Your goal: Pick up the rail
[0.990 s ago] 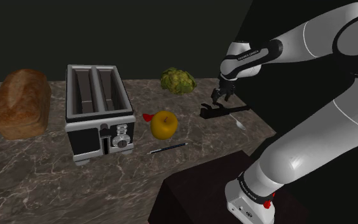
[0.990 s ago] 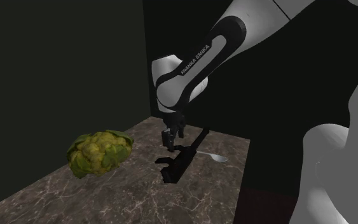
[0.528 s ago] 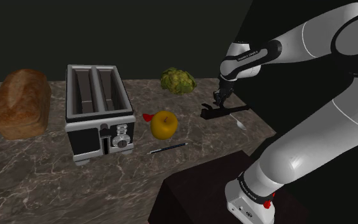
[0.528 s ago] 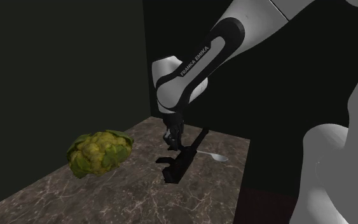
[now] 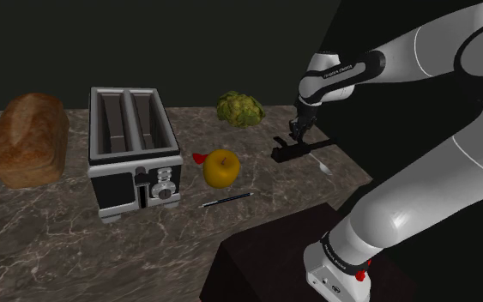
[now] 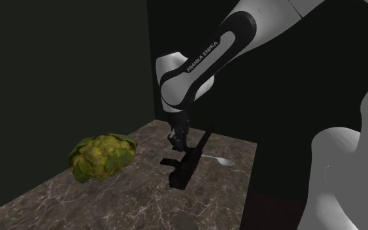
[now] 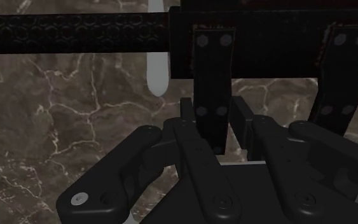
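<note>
Gripper is clenched on the black rail at a narrow bracket. The long bar's leverage could twist it loose onto the spoon.

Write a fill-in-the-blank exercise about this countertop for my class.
In the shoulder view, the toaster stands between the bread loaf and a yellow ____.
The toaster has ____ slots.
The gripper clasps the black rail, which crosses over a pale ____.
Missing words: apple; two; spoon.
</note>
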### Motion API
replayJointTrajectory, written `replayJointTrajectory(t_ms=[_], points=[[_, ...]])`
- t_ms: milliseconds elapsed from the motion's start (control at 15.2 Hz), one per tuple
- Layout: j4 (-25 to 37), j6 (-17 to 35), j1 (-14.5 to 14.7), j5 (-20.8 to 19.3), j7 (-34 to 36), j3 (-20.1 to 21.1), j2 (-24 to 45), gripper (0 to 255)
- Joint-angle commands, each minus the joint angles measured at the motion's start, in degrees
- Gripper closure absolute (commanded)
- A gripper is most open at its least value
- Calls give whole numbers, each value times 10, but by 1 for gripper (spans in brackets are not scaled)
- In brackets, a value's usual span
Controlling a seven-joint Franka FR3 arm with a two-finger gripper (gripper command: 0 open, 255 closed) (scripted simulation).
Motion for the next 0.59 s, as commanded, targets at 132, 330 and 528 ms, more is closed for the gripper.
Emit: replayJointTrajectory(t_ms=[132, 330, 528], points=[[15, -35, 1, -2, -1, 3, -20, 255], [26, -60, 1, -2, -2, 5, -34, 255], [39, -85, 1, -2, -3, 8, -47, 255]])
